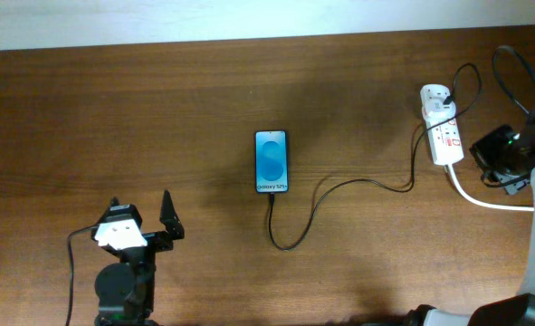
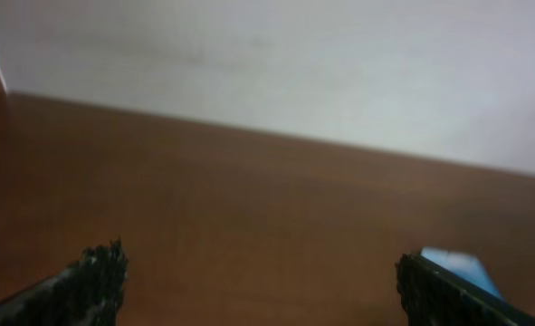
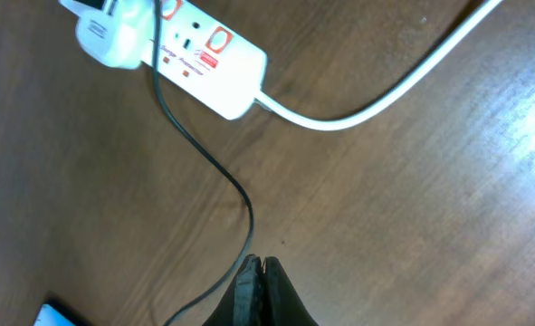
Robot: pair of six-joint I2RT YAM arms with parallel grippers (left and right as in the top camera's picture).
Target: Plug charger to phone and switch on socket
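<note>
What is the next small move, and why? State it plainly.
Probably bring the shut right gripper up to the red-marked switch on the socket and press it. In the overhead view the charger appears to reach the bottom edge of the phone already, so switching on seems to be what is left.

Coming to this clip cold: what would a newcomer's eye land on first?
The phone, its cyan screen lit, lies in the middle of the table, the one bright spot. From its near edge the charger loops right to the white socket at the far right. The left hand sits open at the near left; the right hand is shut beside the charger.
</note>
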